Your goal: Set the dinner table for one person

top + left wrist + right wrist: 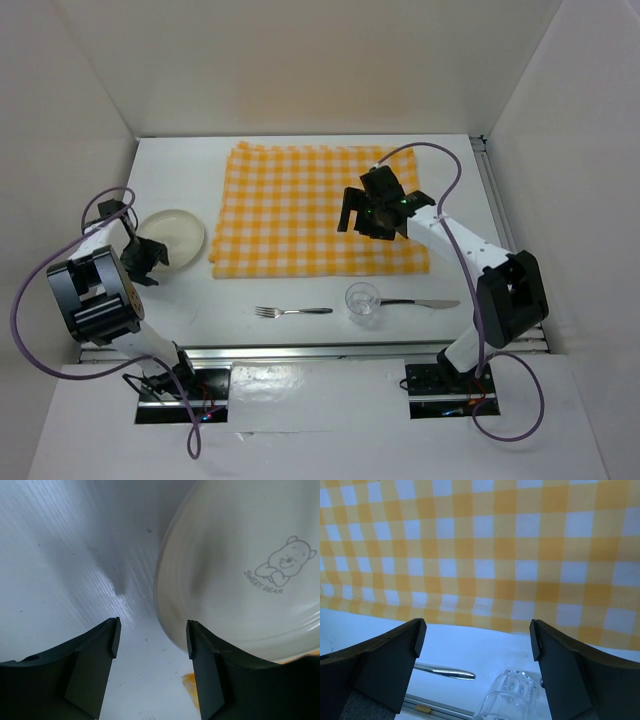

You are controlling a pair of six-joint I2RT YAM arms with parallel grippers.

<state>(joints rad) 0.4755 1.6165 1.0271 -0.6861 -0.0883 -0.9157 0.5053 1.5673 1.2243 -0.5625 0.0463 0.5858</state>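
Both arms are over the counter right now and neither has hold of anything.

The left end effector has its jaws spread partway with bare counter and the plate's edge showing in the gap. In its wrist view the cream plate sits just ahead and off to one side. The plate's rim runs right up against the inner edge of one finger, but I can't tell if they're actually touching. There's a little bear drawing with "SWEET DEAR" printed on the plate.

The right end effector hangs wide open above the near part of the yellow-and-white checked cloth. Its wrist camera shows the cloth's edge crossing between the fingers. Past that edge is a clear glass standing on the counter, with a shiny metal handle beside it. I can't say which piece of cutlery that is.

From above, the glass sits between the right end effector and that arm's base. The fork is near it on one side and the knife just beside it on the other. The plate is just off the cloth's corner.
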